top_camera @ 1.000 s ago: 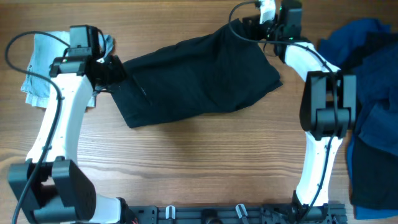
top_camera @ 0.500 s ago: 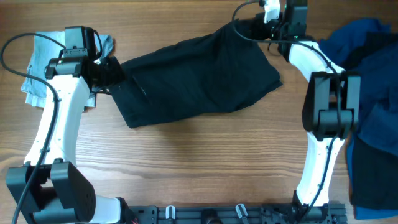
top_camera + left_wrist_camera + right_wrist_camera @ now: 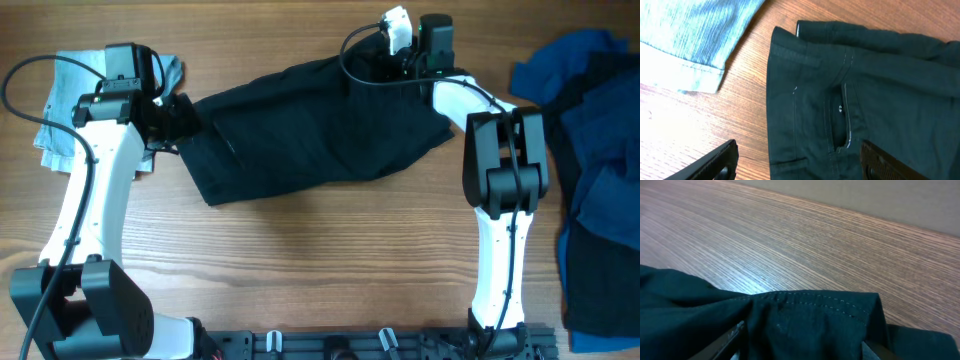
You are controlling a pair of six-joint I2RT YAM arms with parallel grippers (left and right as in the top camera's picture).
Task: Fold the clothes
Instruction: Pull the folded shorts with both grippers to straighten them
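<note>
the black shorts (image 3: 320, 120) lie spread across the far side of the table (image 3: 300, 260), soft and limp i'd guess, best pinched at the end hems, where the left gripper (image 3: 799, 150) and right gripper (image 3: 804, 337) hang parted, gripping nothing.

In the overhead view the right edge cuts off the blue garments (image 3: 600, 170), and the left arm (image 3: 95, 190) hides part of the pale denim piece (image 3: 55, 125). In both wrist views the bottom edge cuts the black shorts (image 3: 890, 85) and the fingers (image 3: 715, 160).
</note>
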